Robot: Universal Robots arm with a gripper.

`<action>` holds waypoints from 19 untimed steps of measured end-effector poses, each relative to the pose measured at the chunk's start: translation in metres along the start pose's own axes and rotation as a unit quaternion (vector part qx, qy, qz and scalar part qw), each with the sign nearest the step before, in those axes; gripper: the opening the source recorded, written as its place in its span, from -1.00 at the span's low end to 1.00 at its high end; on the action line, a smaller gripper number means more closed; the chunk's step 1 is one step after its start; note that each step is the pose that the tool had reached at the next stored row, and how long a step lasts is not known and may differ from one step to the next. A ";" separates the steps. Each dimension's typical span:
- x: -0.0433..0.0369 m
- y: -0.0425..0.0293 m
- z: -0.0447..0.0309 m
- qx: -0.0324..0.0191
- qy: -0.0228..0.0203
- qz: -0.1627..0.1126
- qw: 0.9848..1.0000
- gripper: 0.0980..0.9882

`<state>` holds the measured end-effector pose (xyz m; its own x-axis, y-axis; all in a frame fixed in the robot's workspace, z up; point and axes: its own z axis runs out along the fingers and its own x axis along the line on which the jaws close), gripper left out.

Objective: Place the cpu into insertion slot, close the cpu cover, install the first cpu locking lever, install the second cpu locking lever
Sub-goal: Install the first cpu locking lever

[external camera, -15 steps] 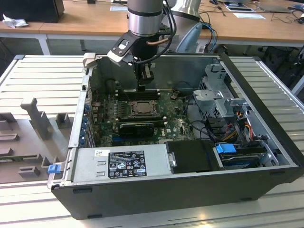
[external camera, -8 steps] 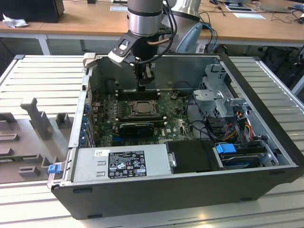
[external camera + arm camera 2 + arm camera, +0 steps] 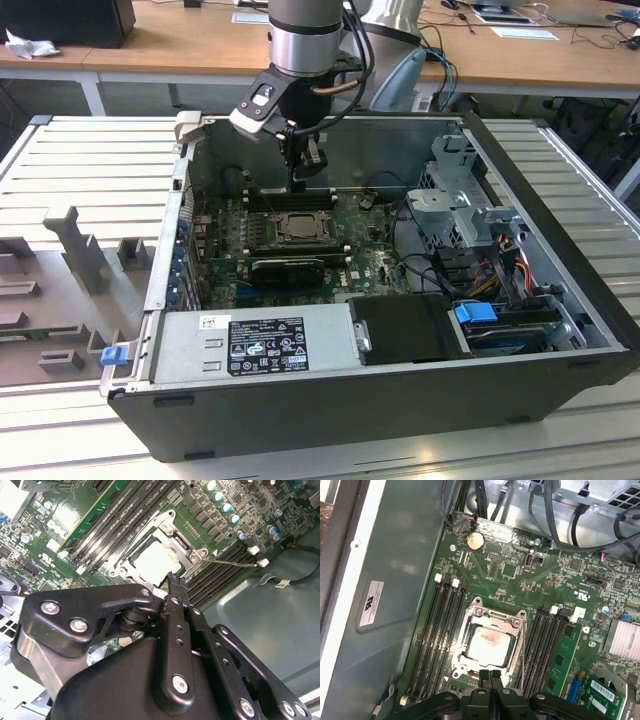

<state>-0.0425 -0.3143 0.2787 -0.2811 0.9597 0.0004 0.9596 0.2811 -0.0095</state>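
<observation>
The cpu [image 3: 487,644] is seated beneath the lowered cover [image 3: 464,630]. In the exterior view the gripper [image 3: 305,178], closed and empty, is held at the cover's 12 o'clock.

Bright, even light, pale glare on the cpu [image 3: 155,562], shadow inside the computer case [image 3: 400,400].

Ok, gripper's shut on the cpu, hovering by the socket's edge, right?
No. The gripper is shut on nothing: in the first wrist view the cpu lies in the insertion slot, framed by the cpu cover. The rest holds.
</observation>
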 end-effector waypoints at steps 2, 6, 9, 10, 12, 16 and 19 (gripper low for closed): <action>0.0000 0.0000 0.0000 0.000 0.000 -0.004 1.000 -0.98; 0.0000 0.0000 0.0000 0.000 0.000 -0.010 1.000 -0.98; 0.0000 0.0000 0.0000 0.000 0.000 -0.017 1.000 -0.98; 0.0000 0.0000 0.0000 0.000 0.000 -0.018 1.000 -0.98; 0.0000 0.0000 0.0000 0.000 0.000 -0.023 1.000 -0.98; 0.0000 0.0000 0.0000 0.000 0.000 -0.030 1.000 -0.98; 0.0000 0.0000 0.0000 0.000 0.000 -0.040 0.999 -0.98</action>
<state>-0.0425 -0.3143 0.2787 -0.3576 0.9339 0.0004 0.9338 0.3576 -0.0094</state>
